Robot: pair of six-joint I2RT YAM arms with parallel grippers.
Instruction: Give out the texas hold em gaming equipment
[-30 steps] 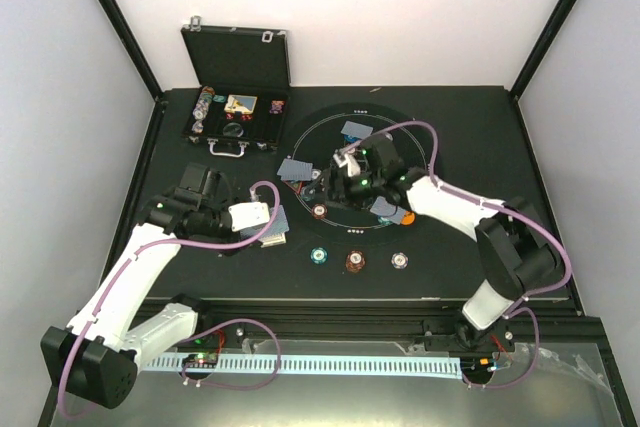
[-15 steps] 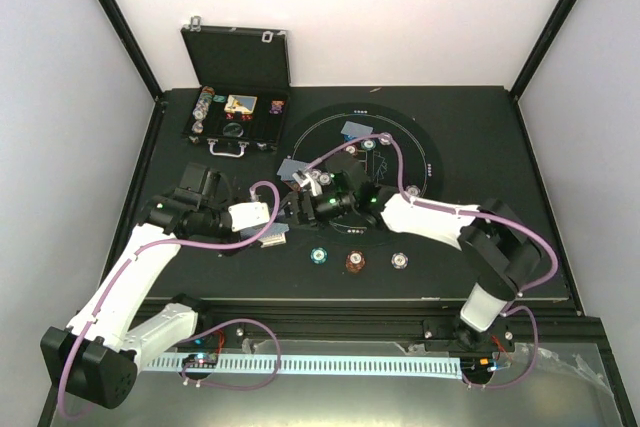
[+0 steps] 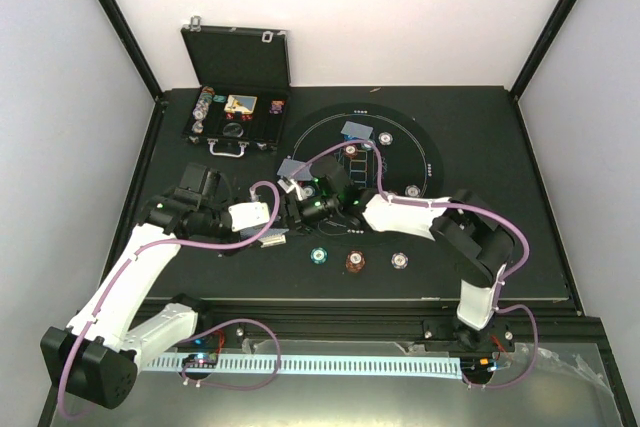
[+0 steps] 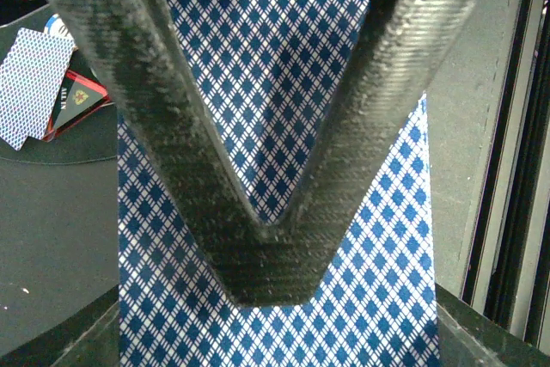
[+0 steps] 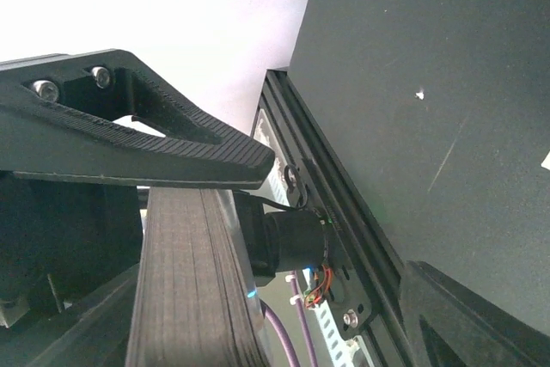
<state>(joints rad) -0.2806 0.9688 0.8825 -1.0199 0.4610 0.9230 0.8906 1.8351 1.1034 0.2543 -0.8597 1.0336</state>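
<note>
Nearest my bases, a teal chip (image 3: 319, 255), a red-brown chip (image 3: 355, 261) and a white chip (image 3: 400, 261) lie in a row on the table (image 3: 480, 247); just beyond, my left gripper (image 4: 262, 255) is clamped tight on a deck of blue-backed cards (image 4: 275, 83); my right gripper (image 3: 300, 209) reaches in beside that deck, jaws apart, gripping nothing I can make out; farther off, blue-backed cards lie in two places on the round black mat (image 3: 410, 152); the open chip case (image 3: 235, 117) stands at the back left.

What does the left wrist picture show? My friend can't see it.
The left claw is shut on blue diamond-backed playing cards that fill the view. At the picture's left, another blue-backed card lies partly over a red-edged marker.
</note>
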